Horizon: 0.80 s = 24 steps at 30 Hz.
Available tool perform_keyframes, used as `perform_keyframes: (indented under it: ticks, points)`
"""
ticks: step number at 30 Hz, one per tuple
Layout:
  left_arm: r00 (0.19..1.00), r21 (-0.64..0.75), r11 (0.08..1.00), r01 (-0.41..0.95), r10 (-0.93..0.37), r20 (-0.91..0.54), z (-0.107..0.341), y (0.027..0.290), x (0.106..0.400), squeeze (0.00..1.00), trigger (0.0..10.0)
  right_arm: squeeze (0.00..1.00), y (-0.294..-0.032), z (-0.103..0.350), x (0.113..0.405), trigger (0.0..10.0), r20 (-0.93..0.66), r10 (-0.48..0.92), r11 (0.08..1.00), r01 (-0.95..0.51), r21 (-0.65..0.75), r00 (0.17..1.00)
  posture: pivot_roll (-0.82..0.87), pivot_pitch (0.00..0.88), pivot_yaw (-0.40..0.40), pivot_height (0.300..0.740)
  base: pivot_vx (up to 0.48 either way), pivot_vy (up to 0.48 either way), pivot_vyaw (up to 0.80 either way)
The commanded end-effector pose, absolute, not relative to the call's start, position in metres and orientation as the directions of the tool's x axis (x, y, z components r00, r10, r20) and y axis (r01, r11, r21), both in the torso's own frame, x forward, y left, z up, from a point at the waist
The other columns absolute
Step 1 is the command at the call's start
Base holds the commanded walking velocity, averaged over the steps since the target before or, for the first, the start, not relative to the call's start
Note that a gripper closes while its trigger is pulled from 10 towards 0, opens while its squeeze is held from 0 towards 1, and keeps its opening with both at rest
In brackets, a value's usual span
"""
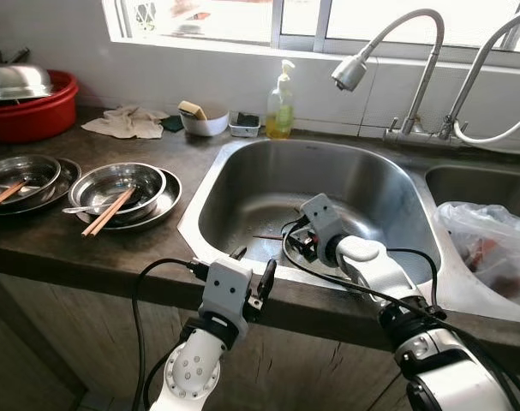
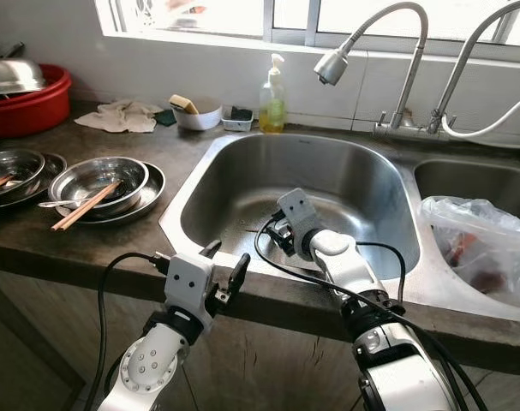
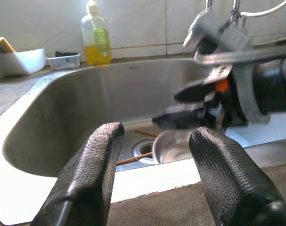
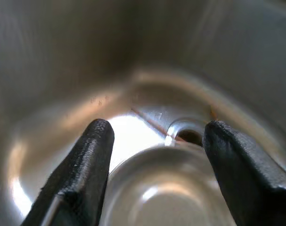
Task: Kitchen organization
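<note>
Reaching into the basin, the robot risks most at the rim. From nine o'clock: two stacks of round steel bowls with wooden chopsticks [image 1: 108, 211] sit near the dark stone counter's [image 1: 37, 248] front edge, easily swept off. The left gripper [image 1: 253, 276] hovers at six o'clock over the counter edge, fingers spread, empty. The right gripper [image 4: 152, 155], fingers parted and holding nothing, hangs just above a shiny steel bowl [image 4: 164, 188] lying by the drain in the stainless sink [image 1: 234, 171]; a glancing close could skid it. The curved faucet spout [image 1: 354, 68] at one o'clock crowds any lift; the clear plastic bag [image 1: 487, 244] blocks three o'clock.
</note>
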<state>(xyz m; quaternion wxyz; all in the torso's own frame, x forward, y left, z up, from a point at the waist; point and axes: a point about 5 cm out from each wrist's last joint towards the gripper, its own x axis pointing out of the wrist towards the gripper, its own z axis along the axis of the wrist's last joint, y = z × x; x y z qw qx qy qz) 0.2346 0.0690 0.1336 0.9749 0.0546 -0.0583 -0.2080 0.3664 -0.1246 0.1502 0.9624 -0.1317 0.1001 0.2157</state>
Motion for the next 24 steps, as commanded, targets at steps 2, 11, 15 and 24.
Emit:
perform_keyframes:
  ticks: [2, 11, 15, 24]
  points:
    - [0.905, 0.14, 0.906, 0.4, -0.414, 0.094, 0.137, 0.07, 0.237, 0.0, 10.0, 0.0, -0.133, 0.18, 0.356, 10.0, -0.054, 0.351, 0.913, -0.354, -0.203, 0.935, 0.0, 0.0, -0.051, 0.74, 0.0, 0.0, 0.0]
    - [0.903, 0.142, 0.904, 0.404, -0.419, 0.095, 0.138, 0.071, 0.239, 0.0, 10.0, 0.0, -0.139, 0.205, 0.308, 10.0, 0.194, 0.268, 0.959, -0.244, -0.143, 0.944, -0.01, 0.0, -0.026, 0.74, 0.0, 0.0, 0.0]
    - [0.899, 0.146, 0.899, 0.413, -0.428, 0.095, 0.138, 0.071, 0.24, 0.0, 10.0, 0.0, -0.141, 0.21, 0.281, 10.0, 0.257, 0.225, 0.972, -0.201, -0.119, 0.94, -0.02, 0.0, -0.007, 0.74, 0.0, 0.0, 0.0]
    - [0.891, 0.15, 0.892, 0.425, -0.442, 0.1, 0.14, 0.07, 0.24, 0.0, 10.0, 0.0, -0.152, 0.19, 0.246, 10.0, 0.215, 0.181, 0.98, -0.156, -0.125, 0.96, -0.03, 0.0, 0.003, 0.74, 0.0, 0.0, 0.0]
